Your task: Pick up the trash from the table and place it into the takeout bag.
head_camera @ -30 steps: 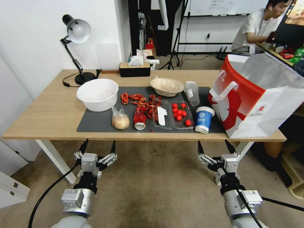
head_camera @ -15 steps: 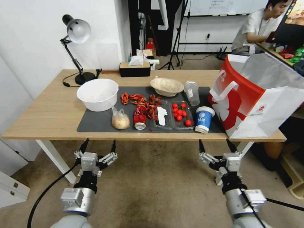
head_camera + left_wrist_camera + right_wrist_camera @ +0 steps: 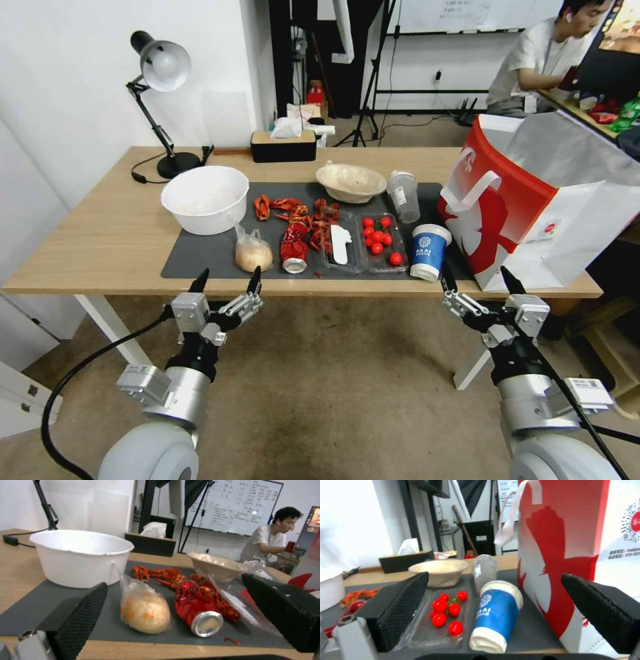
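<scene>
The trash lies on the table's (image 3: 100, 233) dark mat: a bagged bun (image 3: 254, 255) (image 3: 145, 608), a crushed red can (image 3: 294, 250) (image 3: 196, 610), a beige bowl (image 3: 351, 182) (image 3: 440, 571), a clear lidded cup (image 3: 404, 195) (image 3: 484, 571) and a blue-and-white paper cup (image 3: 429, 251) (image 3: 495, 615). The red-and-white takeout bag (image 3: 533, 207) (image 3: 573, 555) stands open at the table's right end. My left gripper (image 3: 229, 280) is open at the front edge, facing the bun and can. Level with it, my right gripper (image 3: 475, 280) is open before the paper cup and bag.
A large white bowl (image 3: 205, 198) sits left on the mat, red crayfish shells (image 3: 300, 210) at its middle, and a clear tray of cherry tomatoes (image 3: 381, 241) next to the paper cup. A desk lamp (image 3: 160, 100) and tissue box (image 3: 283, 143) stand at the back.
Both grippers have risen and moved forward, the right one also shifting right. Both stay open; nothing on the table has moved.
</scene>
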Controlling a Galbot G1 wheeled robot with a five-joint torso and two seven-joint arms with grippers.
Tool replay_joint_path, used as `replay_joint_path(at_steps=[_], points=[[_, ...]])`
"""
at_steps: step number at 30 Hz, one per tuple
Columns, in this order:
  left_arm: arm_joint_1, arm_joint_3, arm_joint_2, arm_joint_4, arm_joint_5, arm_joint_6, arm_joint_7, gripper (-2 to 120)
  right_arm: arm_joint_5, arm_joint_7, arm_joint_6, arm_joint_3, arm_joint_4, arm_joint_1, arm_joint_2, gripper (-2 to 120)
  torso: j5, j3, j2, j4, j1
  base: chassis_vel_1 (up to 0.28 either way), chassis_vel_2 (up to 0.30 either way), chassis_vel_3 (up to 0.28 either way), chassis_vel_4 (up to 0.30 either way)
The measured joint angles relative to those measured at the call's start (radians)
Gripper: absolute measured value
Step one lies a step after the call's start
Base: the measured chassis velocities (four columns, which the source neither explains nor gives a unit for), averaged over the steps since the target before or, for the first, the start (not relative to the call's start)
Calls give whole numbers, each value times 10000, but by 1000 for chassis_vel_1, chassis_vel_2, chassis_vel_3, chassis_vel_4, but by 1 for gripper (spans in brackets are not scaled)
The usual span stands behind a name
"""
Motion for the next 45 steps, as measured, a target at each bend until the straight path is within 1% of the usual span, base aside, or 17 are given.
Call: replay_joint_path(at_steps=[2, 6, 8, 10, 13, 14, 17, 21, 45], points=[[-19, -5, -1, 101, 33, -81, 37, 100, 113, 384, -210, -104, -202, 351, -112, 100, 3, 0, 0, 0, -1, 0, 0, 0, 0], [-41, -5, -14, 158, 57, -114, 71, 100, 228, 676, -441, -200, -398, 661, -238, 100, 1, 0, 0, 1, 0, 0, 0, 0, 0], [-74, -7, -35, 192, 78, -120, 98, 100, 362, 1010, -713, -368, -753, 1085, -457, 100, 2, 0, 0, -1, 0, 0, 0, 0, 0], [-77, -8, -38, 195, 82, -120, 100, 100, 383, 1060, -744, -398, -816, 1153, -488, 100, 3, 0, 0, -1, 0, 0, 0, 0, 0], [19, -83, -46, 193, 180, -212, 131, 100, 1367, 2388, -1667, -1196, -2293, 2934, -1037, 100, 3, 0, -1, 2, 0, 0, 0, 0, 0], [19, -83, -46, 193, 180, -212, 131, 100, 1367, 2388, -1667, -1196, -2293, 2934, -1037, 100, 3, 0, -1, 2, 0, 0, 0, 0, 0], [106, -141, -38, 149, 196, -314, 136, 100, 1835, 3003, -1963, -1623, -2805, 3642, -1185, 100, 2, 0, 0, 1, 0, 0, 0, 0, 0], [170, -186, -51, 134, 222, -426, 137, 100, 2218, 3410, -2227, -1886, -3074, 4101, -1222, 100, 2, 0, -1, 1, 0, 0, 0, 0, 0], [245, -224, -124, 170, 333, -754, 124, 100, 2872, 4216, -2931, -2417, -3841, 5071, -1262, 100, 1, -1, -1, 1, 0, 0, 0, 0, 0]])
